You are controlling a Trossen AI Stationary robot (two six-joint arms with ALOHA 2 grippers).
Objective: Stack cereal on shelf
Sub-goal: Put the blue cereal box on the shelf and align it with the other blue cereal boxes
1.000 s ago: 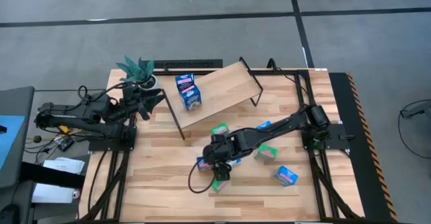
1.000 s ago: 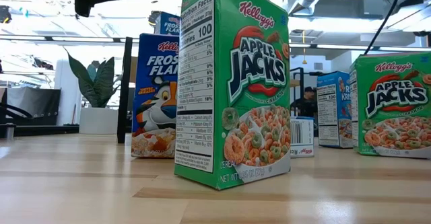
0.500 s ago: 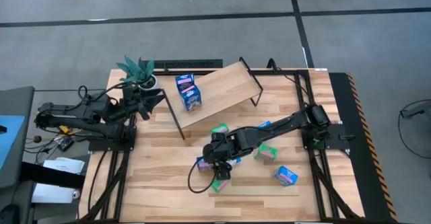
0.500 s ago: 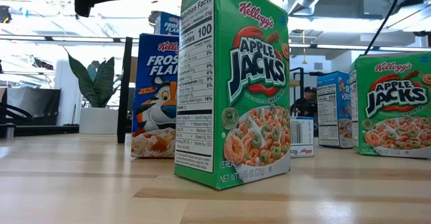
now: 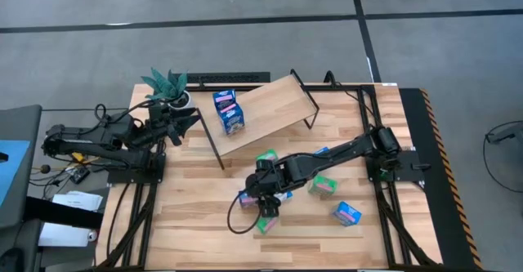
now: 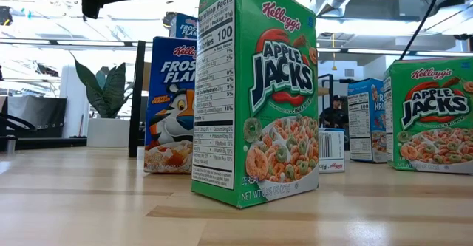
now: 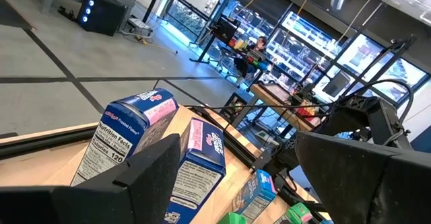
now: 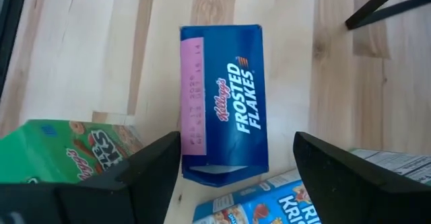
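The shelf (image 5: 270,107), a tilted wooden board on black rod legs, stands at the far middle of the table. Two blue cereal boxes (image 5: 229,110) stand on its left part and also show as blue boxes (image 7: 135,143) in the left wrist view. Several more cereal boxes stand or lie on the table. My right gripper (image 5: 261,197) hangs open, slanting down, over an upright blue Frosted Flakes box (image 8: 225,103); its fingers stand on either side of the box top without touching it. A green Apple Jacks box (image 8: 67,153) stands beside it. My left gripper (image 5: 188,119) waits open at the shelf's left end.
A green box (image 5: 265,156), a blue box (image 5: 320,152), a green box (image 5: 324,186) and a blue box (image 5: 347,215) sit right of the middle. A green box (image 5: 265,221) stands near the front. A potted plant (image 5: 167,88) is at the far left.
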